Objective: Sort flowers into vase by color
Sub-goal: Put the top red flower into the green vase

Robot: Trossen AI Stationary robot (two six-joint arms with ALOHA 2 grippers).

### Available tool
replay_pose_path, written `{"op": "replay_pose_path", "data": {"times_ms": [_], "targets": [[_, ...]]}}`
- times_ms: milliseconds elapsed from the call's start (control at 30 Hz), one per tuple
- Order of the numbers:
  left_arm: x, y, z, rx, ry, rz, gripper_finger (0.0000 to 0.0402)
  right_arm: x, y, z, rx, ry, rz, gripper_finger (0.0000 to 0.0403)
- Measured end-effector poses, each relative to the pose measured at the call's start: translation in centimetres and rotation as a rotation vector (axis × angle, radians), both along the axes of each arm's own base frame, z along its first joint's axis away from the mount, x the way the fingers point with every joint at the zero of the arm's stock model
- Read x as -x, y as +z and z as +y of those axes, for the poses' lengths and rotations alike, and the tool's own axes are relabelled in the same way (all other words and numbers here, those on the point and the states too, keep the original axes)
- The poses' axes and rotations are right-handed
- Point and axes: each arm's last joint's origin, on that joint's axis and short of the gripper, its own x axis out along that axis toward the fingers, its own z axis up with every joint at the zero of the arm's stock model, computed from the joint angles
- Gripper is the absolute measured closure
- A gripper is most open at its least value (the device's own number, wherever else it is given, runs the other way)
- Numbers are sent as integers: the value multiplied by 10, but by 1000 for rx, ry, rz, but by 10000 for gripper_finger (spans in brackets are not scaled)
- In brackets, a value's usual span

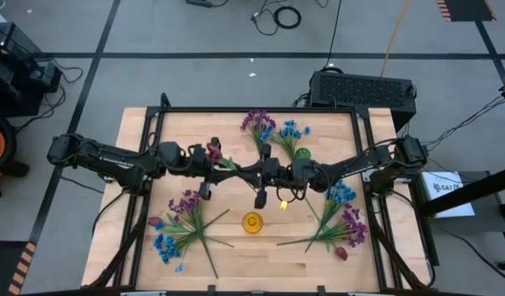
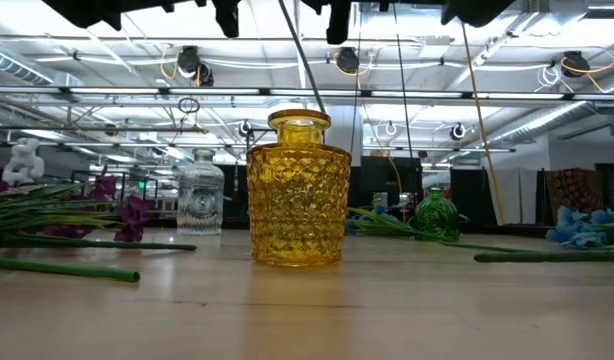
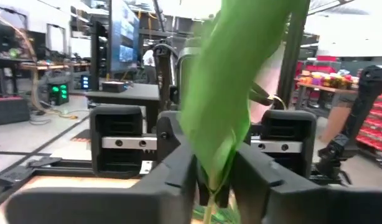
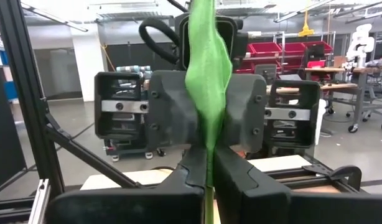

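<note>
Green leaf (image 3: 225, 93) fills the middle of the left wrist view, and the left hand (image 3: 211, 180) has its two dark fingers (image 3: 172, 180) nearly shut on the thin stem below it. This is the flower (image 1: 218, 156) with a dark red blossom, held up in the air over the middle of the table (image 1: 269, 255). The right hand (image 4: 209, 177) is shut tight on the same green stem, and the two hands meet face to face above the table, left arm from the left, right arm from the right.

On the wooden table the big things are three bunches of flowers. One bunch (image 1: 180, 224) lies at the front left, with purple, blue and one dark red blossom. Another bunch (image 1: 343, 220) lies at the front right, also purple and blue, with a dark red one at its front edge. A third bunch (image 1: 273, 131) lies at the back, purple and blue.

Next comes the yellow glass vase (image 2: 298, 190), standing upright near the front middle, just below the two hands. It looks empty at the neck in the low view. A clear glass vase (image 2: 200, 198) stands farther back on the left. A small green vase (image 2: 436, 214) stands farther back on the right, near the blue flowers.
</note>
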Motion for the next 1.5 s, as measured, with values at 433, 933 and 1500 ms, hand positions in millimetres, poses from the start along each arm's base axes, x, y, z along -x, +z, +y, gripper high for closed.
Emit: {"op": "replay_pose_path", "data": {"times_ms": [433, 933, 1500], "targets": [[7, 2, 17, 44, -126, 45, 383, 19, 13, -5, -44, 1, 160, 253], [72, 31, 41, -20, 42, 77, 382, 99, 46, -7, -38, 3, 513, 193], [97, 40, 38, -68, 128, 49, 382, 107, 27, -6, -71, -51, 711, 214]]}}
